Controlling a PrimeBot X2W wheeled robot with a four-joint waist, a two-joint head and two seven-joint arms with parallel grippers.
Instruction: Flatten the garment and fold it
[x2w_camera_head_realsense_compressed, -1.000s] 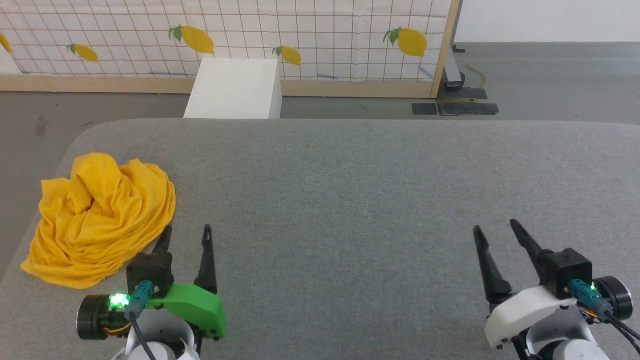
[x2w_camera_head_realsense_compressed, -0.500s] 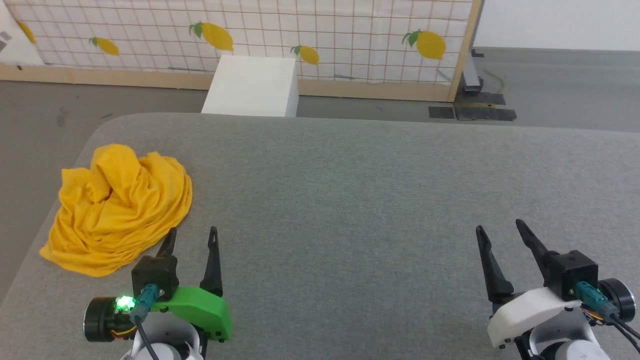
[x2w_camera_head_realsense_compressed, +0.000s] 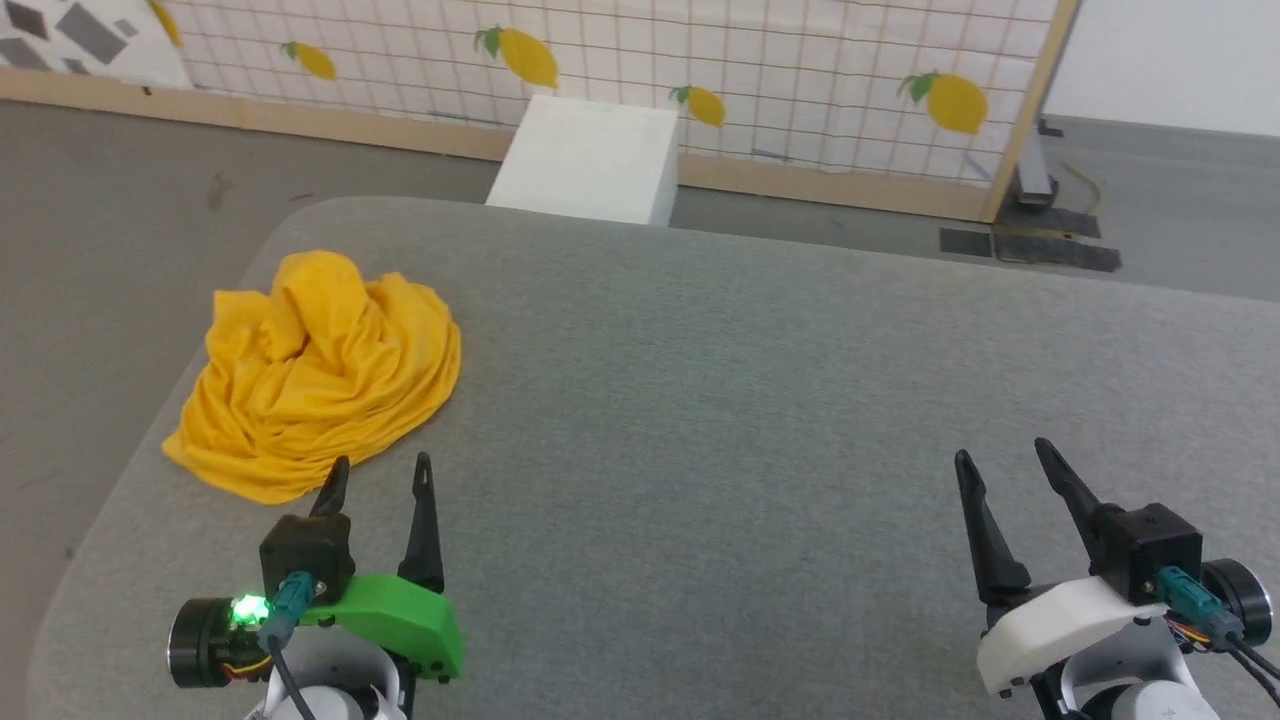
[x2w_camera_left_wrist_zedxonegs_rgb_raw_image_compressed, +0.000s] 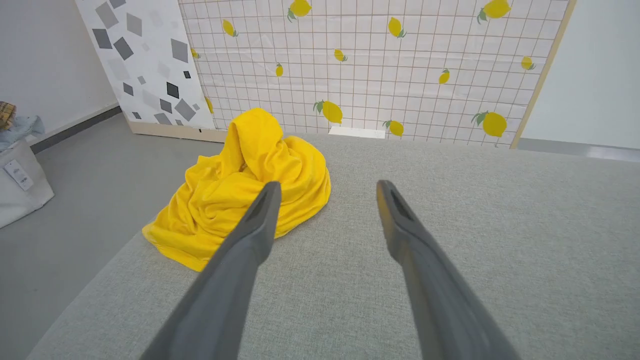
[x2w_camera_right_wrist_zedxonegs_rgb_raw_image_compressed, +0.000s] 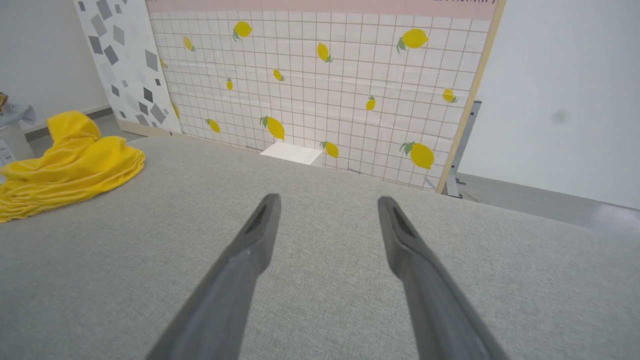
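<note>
The thin mustard-yellow T-shirt (x2w_camera_head_realsense_compressed: 320, 375) lies crumpled just ahead-left of the spread, empty left gripper (x2w_camera_head_realsense_compressed: 381, 460), well apart from the spread right gripper (x2w_camera_head_realsense_compressed: 1002, 449). Better to pinch a loose hem than the bunched peak.

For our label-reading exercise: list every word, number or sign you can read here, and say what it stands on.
Nothing here can be read.
Dark print on the pink strip atop the lemon panel: cut off by the picture's edge, unreadable.
Tag on the white bag on the floor: too small to read.
Garment: no print showing.
</note>
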